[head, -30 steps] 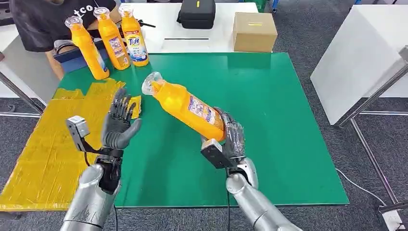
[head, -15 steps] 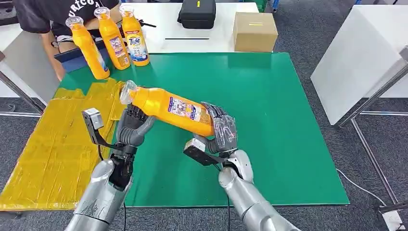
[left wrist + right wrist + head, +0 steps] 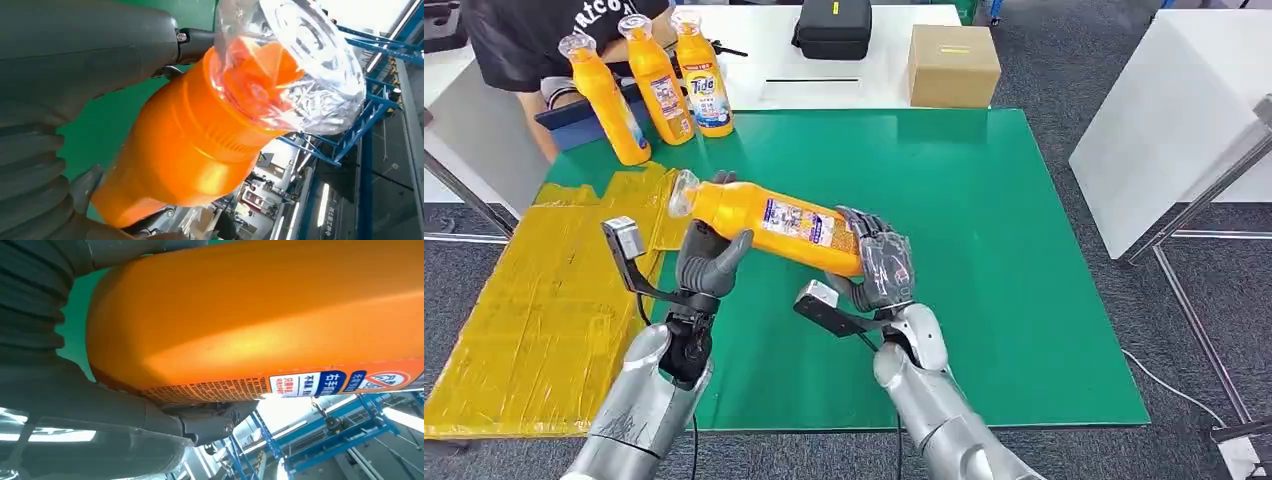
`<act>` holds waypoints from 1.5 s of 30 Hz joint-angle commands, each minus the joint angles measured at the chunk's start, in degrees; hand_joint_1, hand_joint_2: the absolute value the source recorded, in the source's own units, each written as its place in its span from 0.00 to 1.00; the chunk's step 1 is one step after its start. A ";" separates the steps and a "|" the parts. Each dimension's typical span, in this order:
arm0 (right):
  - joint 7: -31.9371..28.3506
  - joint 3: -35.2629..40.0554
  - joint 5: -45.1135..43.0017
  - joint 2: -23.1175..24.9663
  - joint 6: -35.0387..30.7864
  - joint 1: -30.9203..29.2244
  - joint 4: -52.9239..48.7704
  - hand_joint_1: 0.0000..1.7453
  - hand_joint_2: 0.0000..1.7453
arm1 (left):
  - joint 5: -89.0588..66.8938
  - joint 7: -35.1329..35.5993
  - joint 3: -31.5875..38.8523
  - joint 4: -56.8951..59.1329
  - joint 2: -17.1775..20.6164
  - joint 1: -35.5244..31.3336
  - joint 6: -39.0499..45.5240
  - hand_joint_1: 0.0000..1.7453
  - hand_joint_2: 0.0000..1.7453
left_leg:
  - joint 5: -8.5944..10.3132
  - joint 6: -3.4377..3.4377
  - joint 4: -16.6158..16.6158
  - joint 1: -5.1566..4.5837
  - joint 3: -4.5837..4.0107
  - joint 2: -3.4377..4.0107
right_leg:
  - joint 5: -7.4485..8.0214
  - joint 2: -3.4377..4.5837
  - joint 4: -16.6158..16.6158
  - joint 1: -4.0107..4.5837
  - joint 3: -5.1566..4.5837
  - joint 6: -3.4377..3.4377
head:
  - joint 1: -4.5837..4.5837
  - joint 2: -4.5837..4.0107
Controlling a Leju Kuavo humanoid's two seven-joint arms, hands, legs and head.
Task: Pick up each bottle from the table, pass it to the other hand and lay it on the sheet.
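The left hand (image 3: pixel 711 262) has come up under the neck of the orange bottle (image 3: pixel 769 222), fingers still spread open, while the right hand (image 3: pixel 879 268) grips its base above the green table (image 3: pixel 984 200) — handover under way, yellow sheet (image 3: pixel 514 310) next

An orange plastic bottle (image 3: pixel 769 222) lay tilted above the green-topped desk (image 3: pixel 984 250), between the left hand (image 3: pixel 709 262) at its neck and the right hand (image 3: pixel 882 268) at its base. A crinkled yellow sheet (image 3: pixel 524 300) covered the desk's left edge. Three upright orange bottles (image 3: pixel 652 85) stood at the far left corner.
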 commanded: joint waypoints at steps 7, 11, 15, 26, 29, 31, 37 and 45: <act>7.98 0.52 7.97 0.07 -0.26 -2.89 -2.37 1.00 1.00 | 11.10 5.52 1.11 -0.33 -3.50 -1.18 1.47 0.00 1.00 | -0.10 -0.15 0.06 0.02 0.10 0.00 | -0.09 -0.06 0.04 0.02 0.13 -0.04 | 0.00 0.00; 9.23 1.37 9.15 0.07 -0.26 -2.29 -3.93 1.00 1.00 | 14.20 8.58 -0.57 -1.31 -4.48 -0.79 2.60 0.00 1.00 | -0.14 -0.17 0.06 0.02 0.18 -0.01 | -0.14 -0.08 0.05 0.02 0.23 -0.05 | 0.00 0.00; 10.15 2.70 10.93 0.07 -0.26 -1.70 -6.85 1.00 1.00 | 16.44 9.28 -2.28 -0.16 -5.14 -1.31 3.33 0.00 1.00 | -0.05 -0.12 0.01 -0.01 0.05 -0.07 | -0.07 -0.11 0.02 0.00 0.10 -0.04 | 0.00 0.00; 10.62 3.75 11.39 0.07 -0.26 -1.64 -7.88 1.00 1.00 | 17.72 9.48 -2.70 0.51 -5.53 -1.77 3.40 0.00 1.00 | -0.08 -0.16 0.01 0.01 0.16 -0.04 | -0.09 -0.09 0.00 0.01 0.19 -0.05 | 0.00 0.00; 10.62 3.75 11.39 0.07 -0.26 -1.64 -7.88 1.00 1.00 | 17.72 9.48 -2.70 0.51 -5.53 -1.77 3.40 0.00 1.00 | -0.11 -0.17 0.02 0.02 0.21 -0.03 | -0.12 -0.10 0.01 0.02 0.23 -0.05 | 0.00 0.00; 10.62 3.75 11.39 0.07 -0.26 -1.64 -7.88 1.00 1.00 | 17.72 9.48 -2.70 0.51 -5.53 -1.77 3.40 0.00 1.00 | -0.11 -0.17 0.02 0.03 0.19 -0.01 | -0.11 -0.07 -0.01 0.03 0.21 -0.05 | 0.00 0.00; 11.01 6.07 10.24 0.07 -0.26 -1.64 -8.21 1.00 1.00 | 18.69 9.43 -3.42 0.79 -5.94 -2.50 3.96 0.00 1.00 | -0.15 -0.21 0.05 0.02 0.25 -0.04 | -0.17 -0.12 0.04 0.02 0.29 -0.06 | 0.00 0.00; 14.72 13.03 9.33 0.07 -0.26 -1.35 -7.32 1.00 1.00 | 20.91 7.44 -2.35 0.61 -6.30 -3.29 5.01 0.00 1.00 | -0.14 -0.20 0.06 0.03 0.20 0.04 | -0.12 -0.03 0.04 0.04 0.21 -0.06 | 0.00 0.00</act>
